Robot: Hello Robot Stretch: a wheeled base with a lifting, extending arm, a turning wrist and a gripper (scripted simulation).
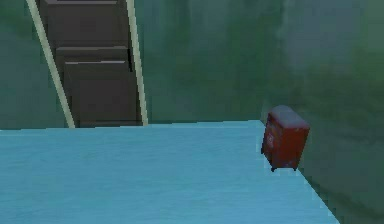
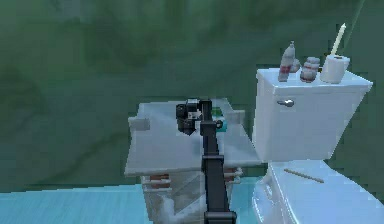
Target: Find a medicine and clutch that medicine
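Medicine: which item it was could not be told from shape or colour; two small containers were seen on the toilet tank's lid, in the arm side view's upper right.
Bottle (image 2: 289, 62): a pale, narrow-necked form was seen upright at the lid's left end.
Small jar (image 2: 311, 70): a squat pale container was seen upright just at 3 o'clock of the bottle.
Paper roll (image 2: 336, 68): a white roll was placed at 3 o'clock of the small jar, near the lid's right end.
Thin stick (image 2: 340, 38): a pale rod was seen rising toward 12 o'clock behind the paper roll, slightly tilted.
Toilet tank (image 2: 300, 120): a white box was seen bearing these four things, with the toilet bowl (image 2: 300, 195) at its 6 o'clock.
Grey table (image 2: 165, 155): it was placed at 9 o'clock of the toilet tank, just beside it.
Gripper (image 2: 185, 114): its dark body was seen above the grey table's far part, at 8 o'clock of the bottle and well apart from it; whether anything was held could not be told.
Arm (image 2: 213, 175): a dark bar was seen running from the bottom edge toward 12 o'clock across the grey table.
Red box (image 1: 285, 138): in the forward view it was seen at the right edge of a pale blue surface (image 1: 130, 175).
Dark door (image 1: 95, 60): it was set at 10 o'clock of the red box, in a green wall (image 1: 230, 60).
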